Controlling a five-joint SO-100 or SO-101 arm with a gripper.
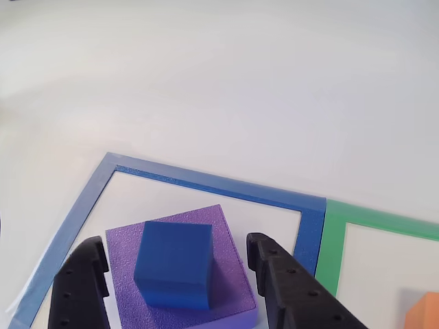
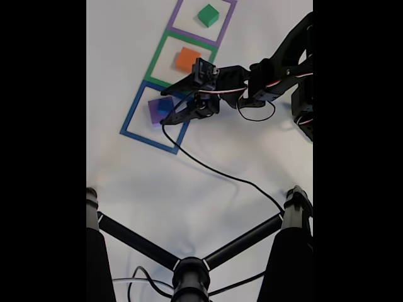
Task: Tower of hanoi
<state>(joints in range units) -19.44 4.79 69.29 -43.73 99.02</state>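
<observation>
The blue cube (image 1: 175, 264) sits on the flat purple slab (image 1: 226, 236) inside the blue tape square (image 1: 206, 181). My gripper (image 1: 175, 241) is open, its black fingers (image 1: 285, 281) standing on either side of the cube with a gap on each side. In the fixed view the gripper (image 2: 165, 108) hovers over the blue cube (image 2: 165, 105) and purple slab (image 2: 154, 112). The orange block (image 2: 186, 58) lies in the green tape square, and its corner (image 1: 425, 312) shows in the other view. The green block (image 2: 208, 15) lies in the purple tape square.
The green tape outline (image 1: 333, 240) borders the blue one on the right. A black cable (image 2: 214, 170) runs across the white table from the arm. A black stand with spread legs (image 2: 189, 267) occupies the near edge in the fixed view.
</observation>
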